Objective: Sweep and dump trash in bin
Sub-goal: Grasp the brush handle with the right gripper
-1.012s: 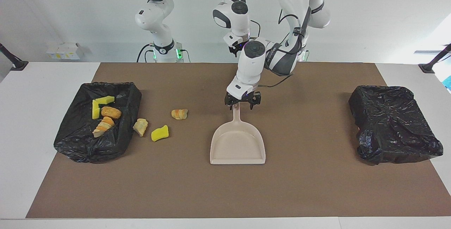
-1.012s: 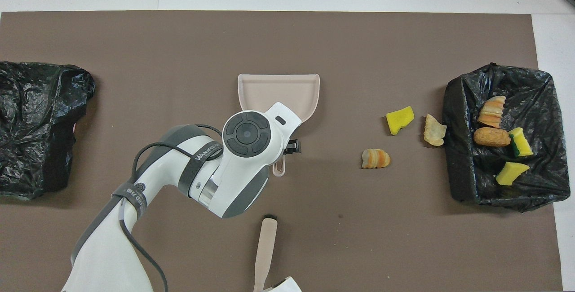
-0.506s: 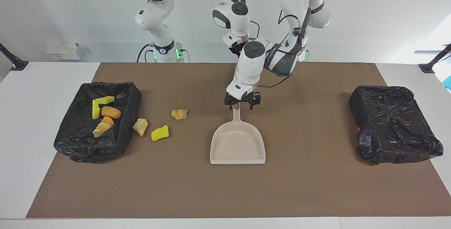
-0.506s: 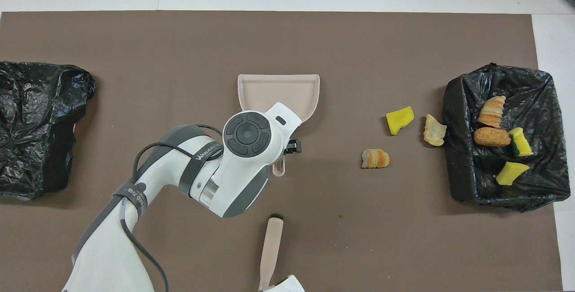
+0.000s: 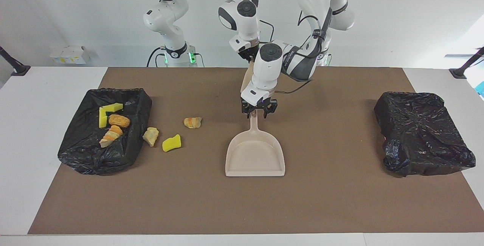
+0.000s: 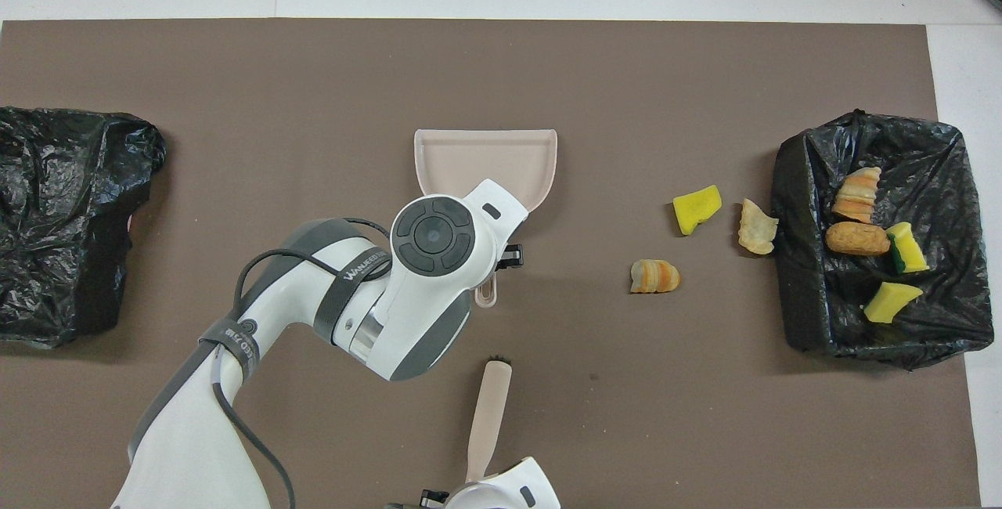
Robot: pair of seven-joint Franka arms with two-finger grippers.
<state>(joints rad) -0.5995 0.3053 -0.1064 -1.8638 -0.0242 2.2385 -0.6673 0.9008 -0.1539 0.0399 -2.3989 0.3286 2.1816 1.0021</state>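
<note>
The beige dustpan [image 5: 255,157] lies flat mid-mat, its handle pointing toward the robots. My left gripper [image 5: 259,114] is down at that handle's end, astride it. My right gripper [image 5: 247,52] hangs over the mat's robot-side edge, shut on the beige brush [image 6: 488,407], which sits partly hidden by the left arm in the facing view. Three trash scraps lie on the mat beside the bin: a striped bread lump [image 5: 192,122], a tan lump [image 5: 151,136] and a yellow sponge piece [image 5: 171,142]. Several more scraps lie inside the black-lined bin [image 5: 81,151] at the right arm's end.
A second black-bagged bin [image 5: 423,140] sits at the left arm's end of the table. The brown mat [image 5: 340,200] covers most of the white table. Bare mat lies between the dustpan and that bin.
My right gripper has risen a little with the brush, and the brush has swung slightly toward the right arm's end. The left gripper stays at the dustpan handle.
</note>
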